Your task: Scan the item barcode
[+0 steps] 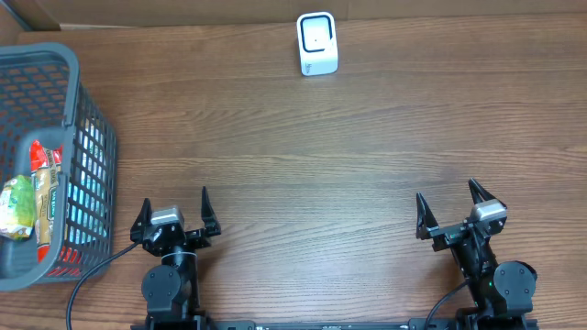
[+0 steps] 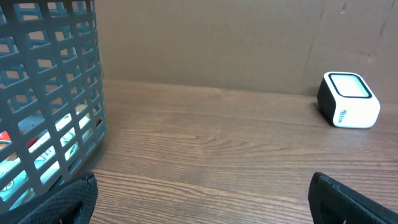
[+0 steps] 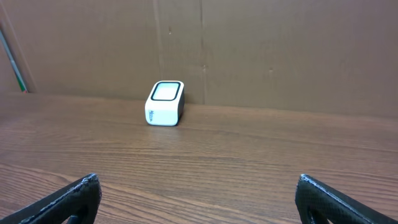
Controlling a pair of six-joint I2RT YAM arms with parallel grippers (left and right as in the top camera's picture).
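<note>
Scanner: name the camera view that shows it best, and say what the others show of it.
Left wrist: the scanner appears largest there, whole, with its top window and side lettering visible. Right wrist shows the scanner whole but smaller. Overhead shows the scanner small, from above.

Black left arm (image 1: 170, 284) and right arm (image 1: 500, 275), grey wrist blocks, pointed black fingers (image 1: 204, 203), black cable (image 1: 83, 280) by the left.

White scanner (image 1: 317, 43) upright, far side, snack packets (image 1: 38, 197) in basket (image 1: 94, 137)
</note>
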